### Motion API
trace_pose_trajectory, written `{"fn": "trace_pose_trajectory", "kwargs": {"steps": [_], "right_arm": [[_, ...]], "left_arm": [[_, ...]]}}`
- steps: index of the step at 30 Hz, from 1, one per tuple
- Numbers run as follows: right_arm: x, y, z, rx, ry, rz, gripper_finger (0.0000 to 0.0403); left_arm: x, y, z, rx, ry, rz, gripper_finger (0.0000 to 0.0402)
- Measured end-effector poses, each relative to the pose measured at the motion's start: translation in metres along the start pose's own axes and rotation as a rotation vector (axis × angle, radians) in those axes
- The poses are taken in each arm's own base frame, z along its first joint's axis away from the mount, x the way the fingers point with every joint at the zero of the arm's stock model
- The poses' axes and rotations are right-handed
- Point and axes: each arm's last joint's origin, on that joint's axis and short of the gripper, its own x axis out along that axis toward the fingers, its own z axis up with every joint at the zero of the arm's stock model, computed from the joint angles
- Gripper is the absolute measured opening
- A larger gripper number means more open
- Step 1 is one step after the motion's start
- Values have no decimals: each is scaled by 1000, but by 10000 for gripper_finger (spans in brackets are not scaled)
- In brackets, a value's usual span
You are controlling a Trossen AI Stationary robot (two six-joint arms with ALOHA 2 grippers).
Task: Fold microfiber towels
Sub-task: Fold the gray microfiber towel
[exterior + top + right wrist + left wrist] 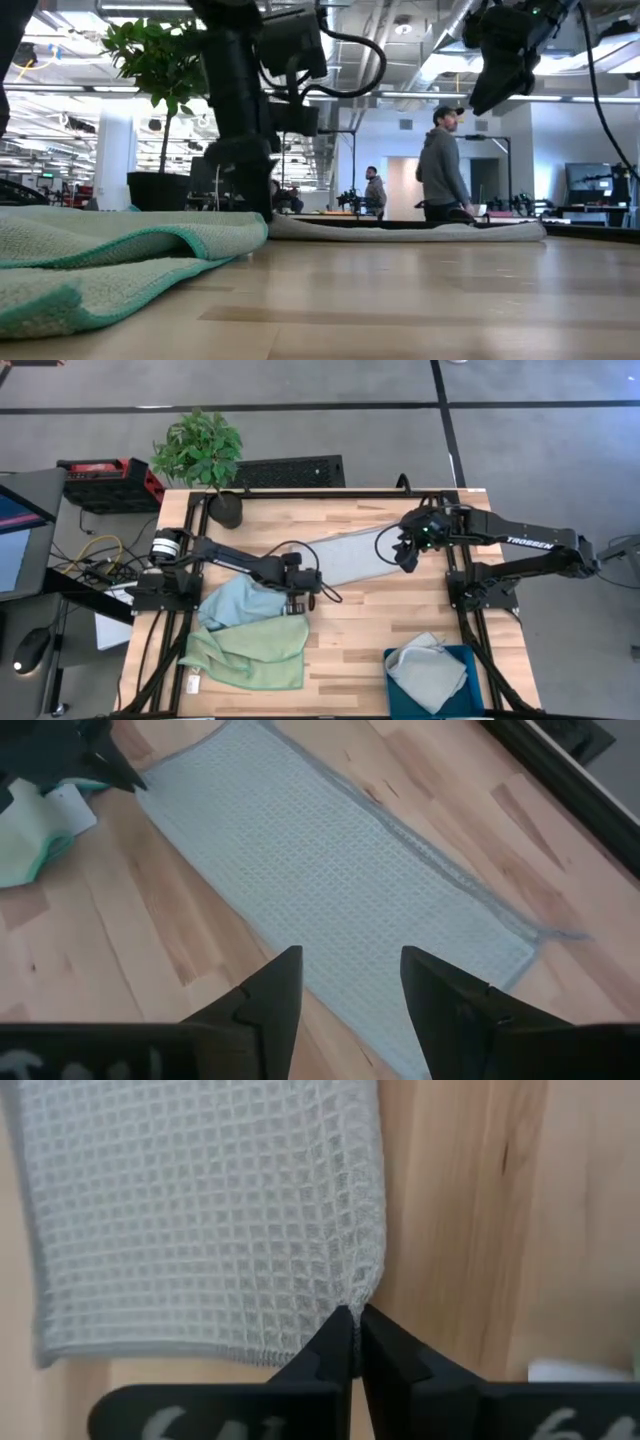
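A light grey towel (pixel 350 555) lies flat on the table as a long strip; it also shows in the right wrist view (pixel 340 860) and the low view (pixel 400 232). My left gripper (pixel 312 586) is down at the strip's left end, shut on a corner. My right gripper (pixel 405 555) hangs open and empty above the strip's right end, well clear of it in the low view (pixel 495 95). A light blue towel (pixel 235 600) and a pale green towel (pixel 250 650) lie bunched at the near left. A second grey towel (pixel 425 670) lies in the bin. My left gripper (pixel 353 1315) pinches the grey towel's corner (pixel 352 1302) at the near side of its left end, between its two fingertips. The fingers come from above, pointing down. The cloth puckers at the pinch, and the rest of the towel lies flat on the table.
A dark teal bin (pixel 470 695) stands at the near right corner. A potted plant (pixel 205 450) stands at the far left edge. Bare wood lies between the grey strip and the bin. People stand in the room behind (pixel 440 160).
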Motion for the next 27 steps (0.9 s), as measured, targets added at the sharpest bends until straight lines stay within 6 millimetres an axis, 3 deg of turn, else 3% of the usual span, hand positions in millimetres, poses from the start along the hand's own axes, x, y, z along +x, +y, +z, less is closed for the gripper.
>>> {"fn": "trace_pose_trajectory", "kwargs": {"steps": [7,15,19,27], "right_arm": [[-8,-1,-2,4,-33,9,195],[-9,-1,-2,3,-38,10,195],[-9,-1,-2,3,-39,10,195],[-8,-1,-1,3,-43,8,195]], "left_arm": [[-35,9,11,50,146,-8,1],[-74,40,59,101,-57,-11,0],[-67,55,82,166,-111,5,0],[-27,72,130,262,-144,-18,0]]}}
